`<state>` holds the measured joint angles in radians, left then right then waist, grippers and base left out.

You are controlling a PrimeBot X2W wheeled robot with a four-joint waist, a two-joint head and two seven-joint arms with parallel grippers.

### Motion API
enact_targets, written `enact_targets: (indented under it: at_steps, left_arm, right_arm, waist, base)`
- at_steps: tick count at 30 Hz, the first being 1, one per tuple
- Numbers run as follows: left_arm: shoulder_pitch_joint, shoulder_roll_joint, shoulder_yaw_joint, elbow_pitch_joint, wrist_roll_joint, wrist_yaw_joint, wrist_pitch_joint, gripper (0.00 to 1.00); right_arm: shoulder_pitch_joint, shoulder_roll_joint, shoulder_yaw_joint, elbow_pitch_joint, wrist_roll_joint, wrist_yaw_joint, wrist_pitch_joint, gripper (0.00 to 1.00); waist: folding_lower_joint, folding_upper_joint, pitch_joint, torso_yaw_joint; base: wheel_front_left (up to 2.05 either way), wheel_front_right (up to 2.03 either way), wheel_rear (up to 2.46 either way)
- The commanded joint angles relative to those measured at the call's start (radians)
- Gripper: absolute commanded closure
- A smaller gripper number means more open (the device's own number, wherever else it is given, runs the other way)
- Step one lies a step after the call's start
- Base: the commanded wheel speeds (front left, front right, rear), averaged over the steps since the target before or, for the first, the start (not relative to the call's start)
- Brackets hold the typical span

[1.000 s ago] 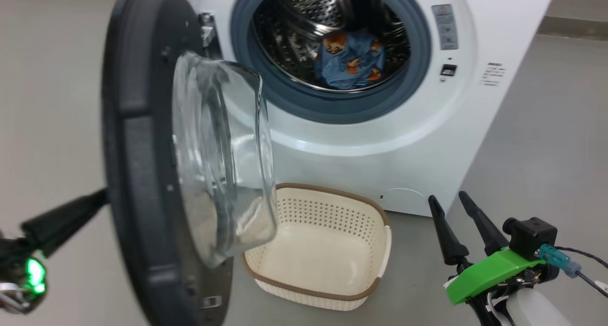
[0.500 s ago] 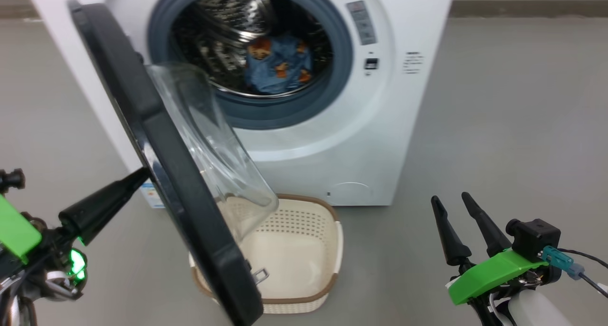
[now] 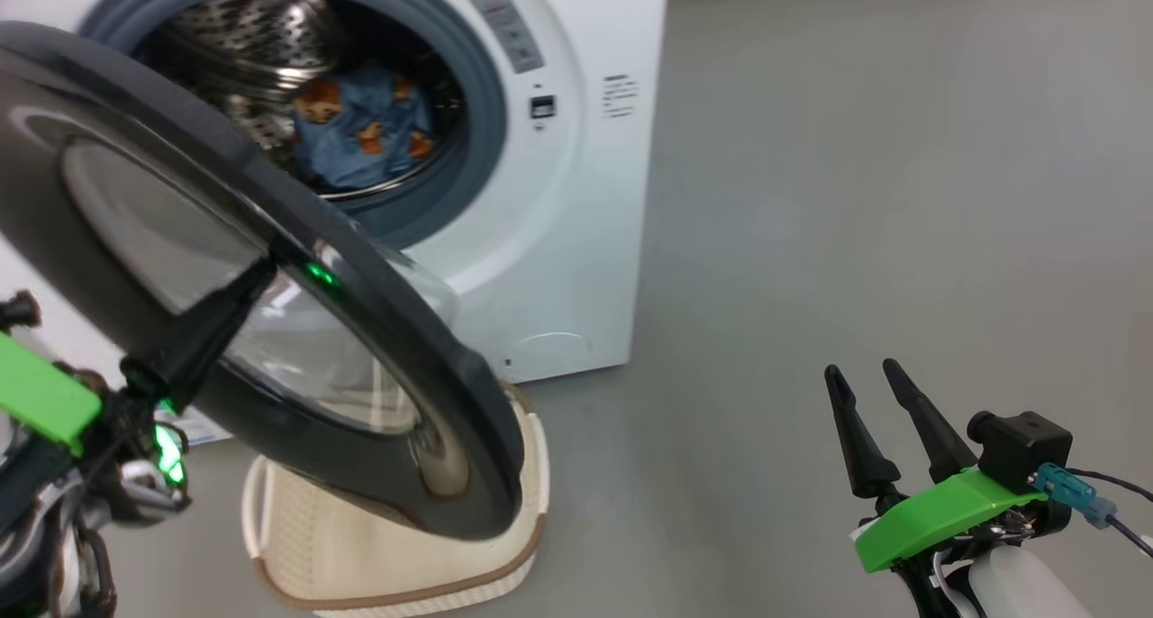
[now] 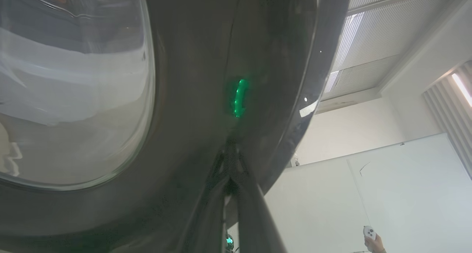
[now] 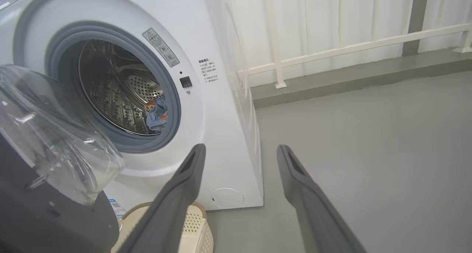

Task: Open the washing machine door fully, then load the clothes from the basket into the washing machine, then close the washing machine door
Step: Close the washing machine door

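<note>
At the lower left of the head view, your left gripper (image 3: pixel 254 277) is closed with nothing between its fingers. Its tips are pressed against the glossy outer face of the washing machine door (image 3: pixel 396 321). At the lower right, your right gripper (image 3: pixel 860 368) stands wide open and empty, well apart from everything.

The door hangs partly swung across the left of the frame, above the basket (image 3: pixel 378 559), whose visible part is bare. Treat that door as heavy and rigid, free to swing only about its hinge. The black gloss looks slippery, so a pushing tip could skate across it. I judge the rim on the side away from the hinge the surest place to press. Avoid the bulging glass window: it is hard, but best not knocked.

Beyond, at the upper left, the washing machine (image 3: pixel 558 240) stands with its mouth uncovered. The clothes (image 3: pixel 360 140) lie low in the drum and look soft and light.
</note>
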<state>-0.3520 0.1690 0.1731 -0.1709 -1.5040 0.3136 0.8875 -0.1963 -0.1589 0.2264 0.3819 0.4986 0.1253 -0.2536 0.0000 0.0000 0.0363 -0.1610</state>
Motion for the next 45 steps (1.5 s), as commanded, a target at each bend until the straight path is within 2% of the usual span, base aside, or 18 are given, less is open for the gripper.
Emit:
enact_targets:
  at_steps: [1,6,13,26,28,29,30,32,33,37,42,45]
  left_arm:
    - [-0.062,0.014,0.036,-0.012,0.014,0.000,-0.023,1.00]
    - [-0.107,-0.001,0.042,0.026,0.036,-0.001,-0.070,1.00]
    - [-0.144,0.000,0.037,0.068,0.052,-0.022,-0.090,1.00]
    - [-0.128,0.014,0.024,0.083,0.083,-0.048,-0.096,1.00]
    - [-0.116,0.023,0.023,0.077,0.099,-0.061,-0.103,0.54]
    - [-0.108,0.026,0.023,0.074,0.107,-0.069,-0.108,0.19]
    - [-0.098,0.029,0.025,0.071,0.116,-0.079,-0.116,0.00]
    - [-0.075,0.042,0.027,0.064,0.148,-0.107,-0.142,0.00]
    - [-0.075,0.042,0.027,0.064,0.148,-0.107,-0.142,0.00]
    - [-0.022,0.071,0.013,0.054,0.249,-0.210,-0.221,0.00]
    - [0.042,0.080,-0.005,0.049,0.384,-0.338,-0.360,0.00]
    - [0.086,0.063,-0.015,0.046,0.467,-0.381,-0.462,0.00]
  right_arm:
    - [-0.032,-0.002,0.017,-0.028,-0.010,0.005,-0.008,0.00]
    - [-0.041,0.003,0.014,-0.032,-0.010,0.005,-0.008,0.00]
    - [-0.043,0.010,0.008,-0.032,-0.014,0.005,-0.008,0.00]
    - [-0.033,0.013,-0.005,-0.031,-0.020,0.005,-0.008,0.00]
    - [-0.033,0.011,-0.006,-0.031,-0.020,0.005,-0.008,0.00]
    - [-0.034,0.010,-0.006,-0.031,-0.021,0.005,-0.008,0.00]
    - [-0.034,0.008,-0.006,-0.031,-0.021,0.005,-0.008,0.00]
    - [-0.036,0.007,-0.005,-0.031,-0.020,0.005,-0.008,0.00]
    - [-0.036,0.007,-0.005,-0.031,-0.020,0.005,-0.008,0.00]
    - [-0.035,0.002,-0.007,-0.034,-0.019,0.005,-0.008,0.00]
    - [-0.035,-0.006,-0.006,-0.036,-0.017,0.005,-0.008,0.00]
    - [-0.037,-0.012,-0.005,-0.037,-0.017,0.005,-0.008,0.00]
  waist:
    - [0.0000,0.0000,0.023,-0.059]
    - [0.0000,0.0000,0.042,-0.094]
    - [0.0000,0.0000,0.047,-0.104]
    - [0.0000,0.0000,0.030,-0.032]
    - [0.0000,0.0000,0.026,-0.020]
    - [0.0000,0.0000,0.025,-0.015]
    - [0.0000,0.0000,0.023,-0.010]
    - [0.0000,0.0000,0.023,-0.004]
    - [0.0000,0.0000,0.023,-0.004]
    - [0.0000,0.0000,0.023,0.006]
    - [0.0000,0.0000,0.024,0.009]
    - [0.0000,0.0000,0.023,0.008]
  base:
    - [0.00,0.00,0.00]
    - [0.00,0.00,0.00]
    - [0.00,0.00,0.00]
    - [0.00,0.00,0.00]
    - [0.00,0.00,0.00]
    - [0.00,0.00,0.00]
    - [0.00,0.00,0.00]
    - [0.00,0.00,0.00]
    - [0.00,0.00,0.00]
    - [0.00,0.00,0.00]
    - [0.00,0.00,0.00]
    - [0.00,0.00,0.00]
